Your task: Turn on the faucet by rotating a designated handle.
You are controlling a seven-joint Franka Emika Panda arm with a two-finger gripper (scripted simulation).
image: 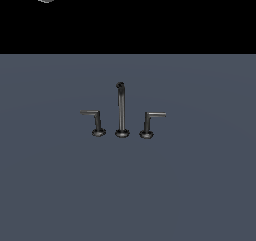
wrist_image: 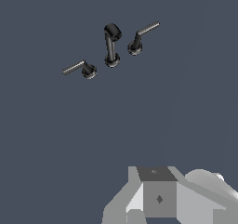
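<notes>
The faucet (image: 122,110) stands in the middle of a flat grey floor (image: 50,185). It has three small dark metal parts in a row. In the middle is a tall thin spout (image: 121,107) on a round foot. On each side is a short bent lever. The handle (image: 93,121) is the one on the exterior view's left, and its thin bar sticks out to that side from the top of its post. The other lever (image: 151,122) sits on the exterior view's right, with its bar pointing the other way. The three parts stand near each other but do not touch. The gripper (wrist_image: 160,197) is high up and well apart from the faucet. Only its grey body shows in the wrist view, so I cannot tell if its fingers are spread or pressed together. Nothing is touching the handle.
</notes>
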